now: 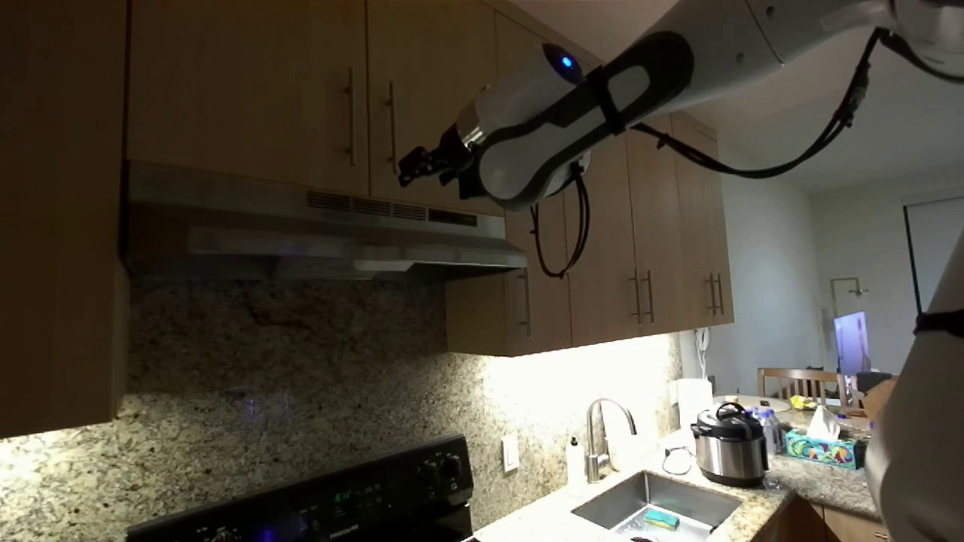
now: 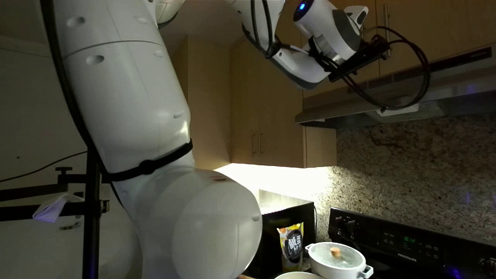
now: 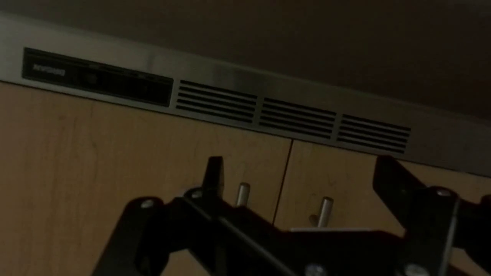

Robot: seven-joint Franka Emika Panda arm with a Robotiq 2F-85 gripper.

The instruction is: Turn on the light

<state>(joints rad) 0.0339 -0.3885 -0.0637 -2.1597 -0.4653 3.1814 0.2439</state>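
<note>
Hovering: gripper spread | range hood, cabinets dim | counter bright

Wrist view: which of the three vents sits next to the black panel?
The left vent; the middle vent and right vent sit farther from the panel.

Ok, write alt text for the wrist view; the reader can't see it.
Open black tool at bottom, before a dim range hood. The hood's dark panel, its details blurred, is at upper left, with three slatted vents to its right; lower in the picture are wooden cabinet doors with metal handles.
</note>
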